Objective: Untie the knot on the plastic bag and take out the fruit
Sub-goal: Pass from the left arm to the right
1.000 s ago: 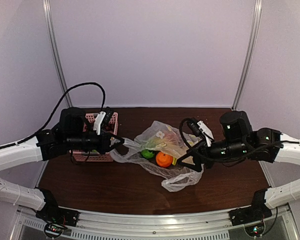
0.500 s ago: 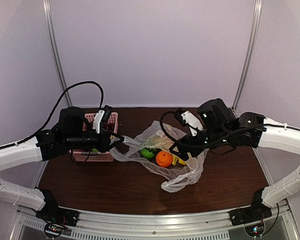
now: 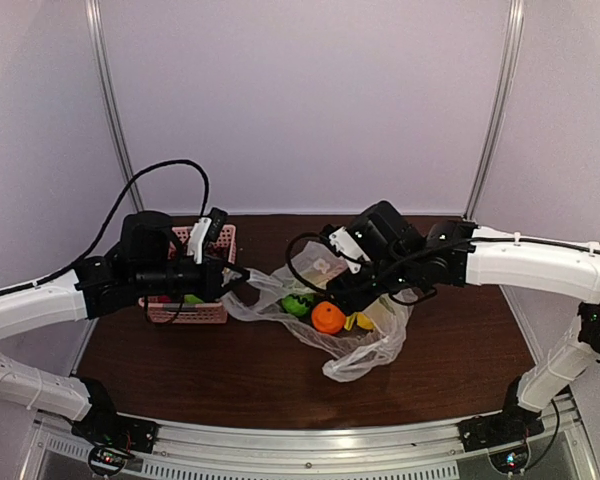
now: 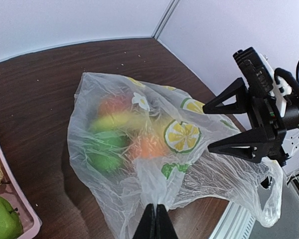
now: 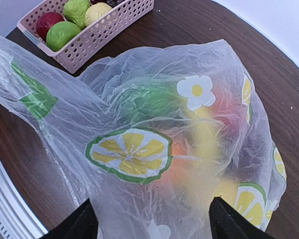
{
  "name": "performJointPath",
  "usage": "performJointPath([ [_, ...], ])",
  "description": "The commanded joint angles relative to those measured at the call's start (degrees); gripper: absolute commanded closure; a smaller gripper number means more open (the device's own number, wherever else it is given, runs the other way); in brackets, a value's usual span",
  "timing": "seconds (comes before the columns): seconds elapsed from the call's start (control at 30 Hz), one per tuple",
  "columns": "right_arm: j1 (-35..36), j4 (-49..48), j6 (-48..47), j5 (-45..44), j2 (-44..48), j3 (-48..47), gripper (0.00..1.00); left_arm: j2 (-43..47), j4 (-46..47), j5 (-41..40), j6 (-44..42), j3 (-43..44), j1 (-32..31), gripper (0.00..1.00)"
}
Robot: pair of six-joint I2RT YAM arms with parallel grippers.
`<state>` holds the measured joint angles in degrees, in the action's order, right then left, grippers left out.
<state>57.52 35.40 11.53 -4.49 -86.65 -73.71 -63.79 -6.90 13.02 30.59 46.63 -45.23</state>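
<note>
The left end effector (image 4: 156, 225) pinches the plastic bag (image 4: 120, 196) film; the right end effector (image 4: 209, 127) is spread above it — likely the bag-lifting step. Next — grasp the bag and lift it.

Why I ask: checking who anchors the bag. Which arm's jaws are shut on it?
The left gripper: its jaws are shut on a fold of the plastic bag. The right gripper stands with jaws wide open over it.

basket (image 3: 224, 246): left of plastic bag (image 3: 366, 356) | fruit (image 3: 328, 318): in bag
</note>
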Motion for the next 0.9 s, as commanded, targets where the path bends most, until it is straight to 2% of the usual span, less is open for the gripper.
performJointPath([
  [0.0,0.1,1.7,0.1,-6.1,-3.1,-3.5,0.33,-0.4,2.6,-1.0,-0.2,2.5,-0.2,1.00],
  [0.1,-0.8,2.7,0.7,-7.1,-4.5,-4.9,0.46,-1.1,2.3,-1.2,-0.9,3.7,-0.2,1.00],
  [0.13,-1.3,3.1,0.8,-7.6,-4.8,-5.5,0.54,-1.4,2.0,-1.2,-1.1,4.3,-0.2,1.00],
  [0.23,-3.8,4.4,1.1,-8.4,-4.9,-7.2,0.86,-2.8,1.3,-1.7,-2.3,6.5,0.0,1.00],
  [0.3,-6.3,5.8,1.1,-9.3,-4.4,-9.3,1.00,-4.2,0.5,-1.8,-3.4,8.9,0.3,1.00],
  [0.4,-10.1,8.3,0.8,-11.6,-2.7,-13.9,1.00,-7.3,-1.6,-2.4,-5.1,14.1,1.4,0.99],
  [0.47,-13.0,9.3,1.0,-12.2,-1.0,-16.9,1.00,-9.1,-2.8,-2.8,-5.9,17.8,1.9,0.93],
  [0.5,-14.3,9.7,1.3,-12.3,-0.2,-18.1,1.00,-9.9,-3.3,-2.9,-6.2,19.7,2.1,0.85],
  [0.53,-15.3,9.9,1.6,-12.4,0.6,-19.2,1.00,-10.6,-3.5,-2.8,-6.5,21.3,2.2,0.72],
  [0.6,-16.4,10.4,2.1,-12.6,1.9,-20.8,1.00,-11.6,-3.4,-2.6,-6.7,23.6,2.2,0.40],
  [0.67,-16.7,10.5,2.9,-12.3,2.8,-21.2,1.00,-12.0,-3.0,-2.1,-6.5,24.9,2.2,0.23],
  [0.77,-16.6,8.9,4.8,-9.6,3.6,-18.8,1.00,-11.2,-1.3,-0.6,-5.2,23.2,2.2,0.15],
  [0.87,-16.6,6.1,7.3,-8.5,4.8,-14.7,1.00,-9.6,1.4,1.1,-2.1,18.6,2.0,0.14],
])
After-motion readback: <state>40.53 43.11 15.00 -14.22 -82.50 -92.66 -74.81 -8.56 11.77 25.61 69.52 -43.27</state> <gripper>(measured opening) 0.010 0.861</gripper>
